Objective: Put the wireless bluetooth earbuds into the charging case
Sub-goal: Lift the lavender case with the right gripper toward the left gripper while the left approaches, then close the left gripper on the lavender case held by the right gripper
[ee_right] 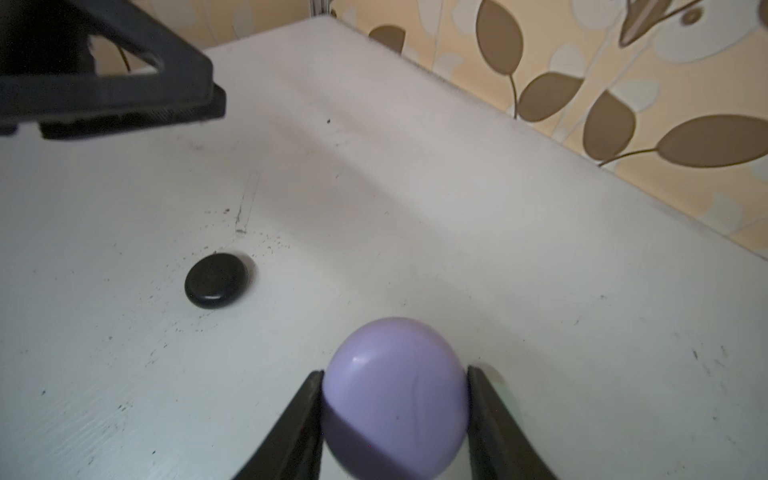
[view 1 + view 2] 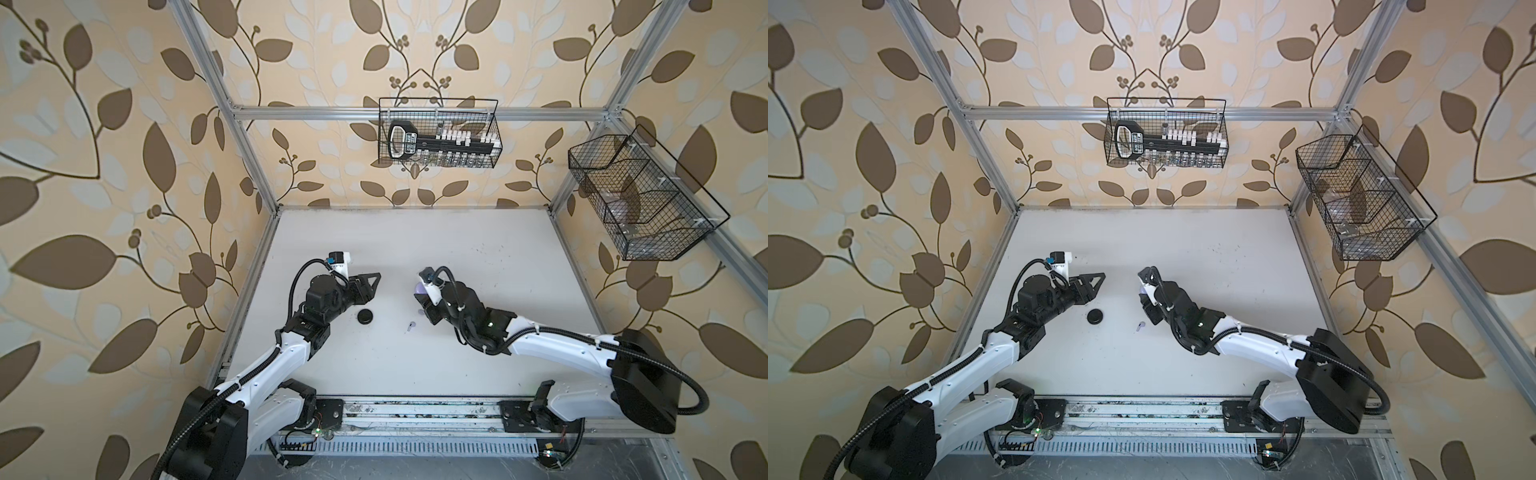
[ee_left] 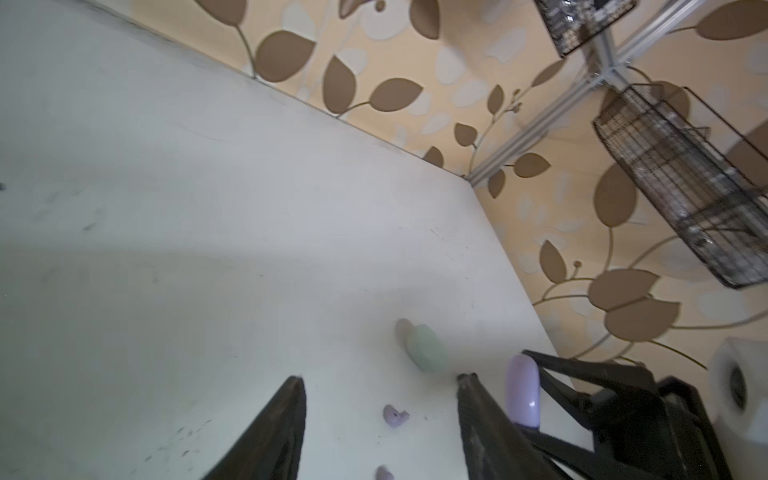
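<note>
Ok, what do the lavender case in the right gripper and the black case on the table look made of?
The lavender case: probably smooth moulded plastic, satin finish; soft highlight, faint curved crease. The black case: likely hard glossy plastic; sharp bright glint near its edge.

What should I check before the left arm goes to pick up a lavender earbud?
1. The right gripper is shut on the lavender case: ok.
2. The lid of the lavender case is open: not ok, it looks closed.
3. The left gripper is empty, jaws apart: ok.
4. Two lavender earbuds lie free on the table: ok.
5. The black case lies apart from them: ok.
6. Which way the stems point: cannot tell, too blurred.
</note>
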